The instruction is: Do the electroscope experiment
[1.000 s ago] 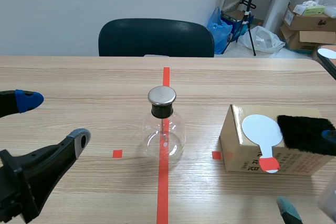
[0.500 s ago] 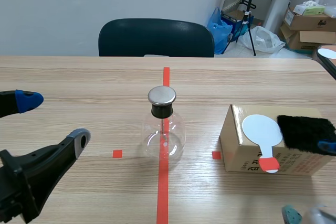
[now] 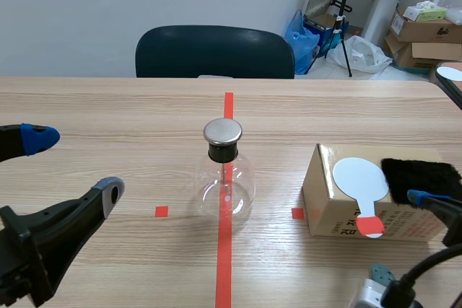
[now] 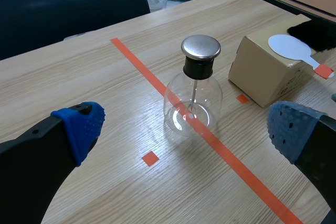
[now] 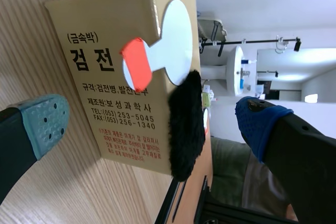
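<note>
The electroscope, a clear glass flask [image 3: 225, 182] [image 4: 193, 100] with a metal cap, stands on the red centre line. To its right is a cardboard box [image 3: 323, 191] [image 4: 262, 80] [image 5: 89, 108]. On the box top lie a white paddle with a red handle [image 3: 359, 178] [image 4: 292, 47] [image 5: 170, 35] and a black fur cloth [image 3: 419, 175] [image 4: 315, 27] [image 5: 185, 124]. My right gripper [image 3: 399, 236] [image 5: 151, 119] is open just in front of the box, facing its printed side and holding nothing. My left gripper [image 3: 72, 166] [image 4: 185, 127] stands open well left of the flask.
A dark chair [image 3: 214, 52] stands behind the table's far edge. Cartons, bags and a stand crowd the back right of the room. A second table's corner [image 3: 449, 76] shows at the right edge.
My right gripper has shifted left along the box front, its blue fingertip off the fur cloth's edge, and its wrist has come into view. The left arm and flask have not moved.
</note>
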You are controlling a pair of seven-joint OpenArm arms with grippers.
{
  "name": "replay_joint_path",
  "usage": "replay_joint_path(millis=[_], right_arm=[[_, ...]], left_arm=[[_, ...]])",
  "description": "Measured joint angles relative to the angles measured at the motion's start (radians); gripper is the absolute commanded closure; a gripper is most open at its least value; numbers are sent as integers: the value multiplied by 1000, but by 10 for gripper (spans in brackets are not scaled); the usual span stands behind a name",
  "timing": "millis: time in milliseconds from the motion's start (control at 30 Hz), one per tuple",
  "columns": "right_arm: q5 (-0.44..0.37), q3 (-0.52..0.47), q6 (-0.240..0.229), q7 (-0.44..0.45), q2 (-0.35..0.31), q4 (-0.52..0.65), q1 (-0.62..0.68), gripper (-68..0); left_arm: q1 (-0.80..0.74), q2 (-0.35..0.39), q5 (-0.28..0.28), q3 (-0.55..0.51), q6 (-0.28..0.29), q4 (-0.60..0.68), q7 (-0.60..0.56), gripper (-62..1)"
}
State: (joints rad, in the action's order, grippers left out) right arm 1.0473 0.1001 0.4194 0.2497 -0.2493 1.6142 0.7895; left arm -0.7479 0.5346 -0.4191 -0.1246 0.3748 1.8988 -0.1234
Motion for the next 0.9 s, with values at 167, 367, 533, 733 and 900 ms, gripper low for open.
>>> replay_joint_path(millis=[167, 367, 533, 733, 900], right_arm=[[38, 50, 92, -50, 0, -77, -62, -679], [58, 109, 127, -151, 0, -126, -116, -679], [80, 158, 128, -232, 0, -137, -155, -679], [101, 194, 134, -259, 0, -137, -182, -679], [131, 197, 134, -268, 0, -137, -185, -679]], left_arm=[[0, 0, 2, 0, 0, 0, 0, -623], [0, 0, 2, 0, 0, 0, 0, -623], [0, 0, 2, 0, 0, 0, 0, -623], [0, 0, 3, 0, 0, 0, 0, -623], [0, 0, 2, 0, 1, 0, 0, -623]])
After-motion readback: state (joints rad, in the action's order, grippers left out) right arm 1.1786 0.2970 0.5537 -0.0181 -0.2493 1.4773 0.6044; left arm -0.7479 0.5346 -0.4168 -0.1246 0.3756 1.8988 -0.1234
